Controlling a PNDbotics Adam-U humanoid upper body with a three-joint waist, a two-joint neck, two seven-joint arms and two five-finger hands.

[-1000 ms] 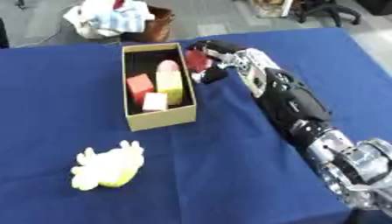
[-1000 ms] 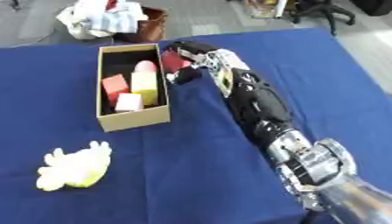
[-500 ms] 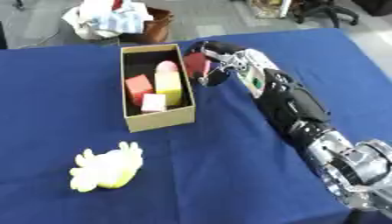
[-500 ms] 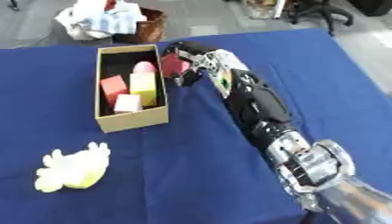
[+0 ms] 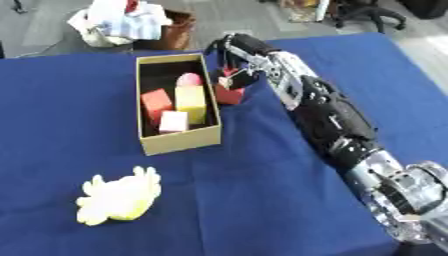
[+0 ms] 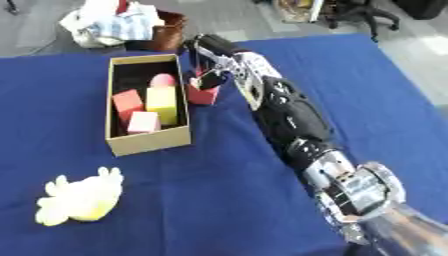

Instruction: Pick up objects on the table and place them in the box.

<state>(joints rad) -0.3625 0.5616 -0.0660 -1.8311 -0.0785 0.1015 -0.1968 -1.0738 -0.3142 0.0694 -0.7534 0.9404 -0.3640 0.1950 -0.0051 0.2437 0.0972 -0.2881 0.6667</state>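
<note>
Right hand (image 5: 234,59) open over small red block (image 5: 229,93) just outside open cardboard box (image 5: 178,141), right wall; box opening at hand's 9 o'clock, adjacent, left hand unseen.

1. The robot's right hand (image 5: 234,55) is covering the top of a small red block (image 5: 229,93) beside the open cardboard box (image 5: 179,143); the fingers are blurring together.
2. The box's near wall is hiding the lower part of the pale pink block inside (the pink rounded piece (image 5: 189,79) is too soft to identify).
3. The right arm's lower end is running off the bottom right corner.
4. The left hand is showing in neither view.
</note>
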